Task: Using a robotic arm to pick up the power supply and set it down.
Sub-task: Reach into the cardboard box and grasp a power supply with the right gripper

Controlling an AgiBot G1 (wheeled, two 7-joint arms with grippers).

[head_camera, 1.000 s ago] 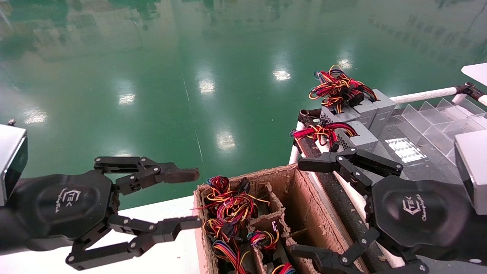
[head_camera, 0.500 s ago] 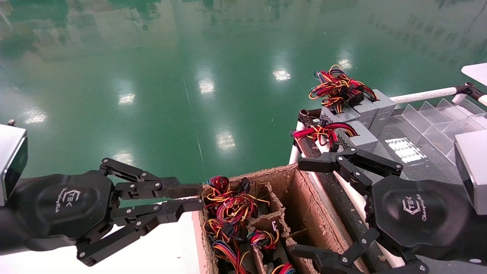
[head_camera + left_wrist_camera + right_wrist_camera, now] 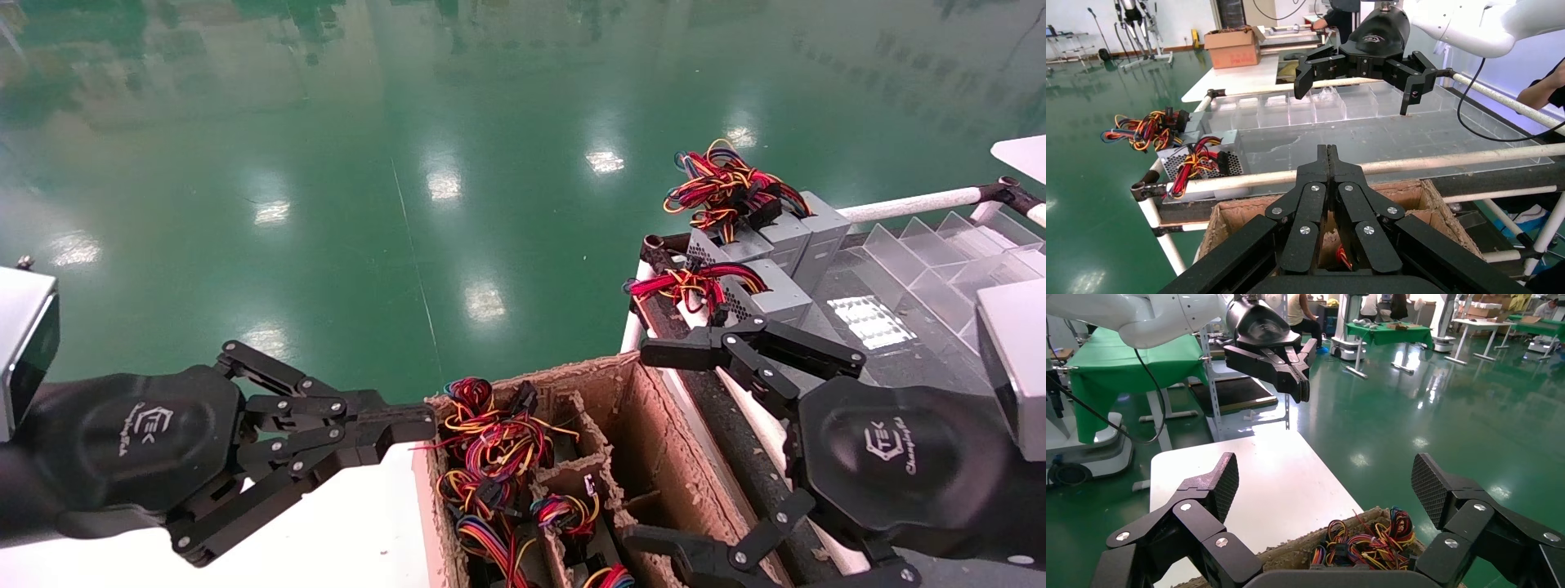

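Head view: the cardboard box [image 3: 645, 425] sits at the bench's near edge, its wired power supply [image 3: 490, 457] by the box's left wall. Right gripper [image 3: 662, 445] spreads wide above for reach; left gripper [image 3: 409, 425], fingers pressed together, idles outside.

Left gripper [image 3: 413, 425] fingers pressed together, tips meeting, holding nothing; black palm with logo faces up, grey wrist block behind it. Right gripper [image 3: 654, 445] spread wide, one fingertip [image 3: 666, 353] far from its opposite [image 3: 645, 541], gap empty; logo palm up, grey wrist block just behind palm
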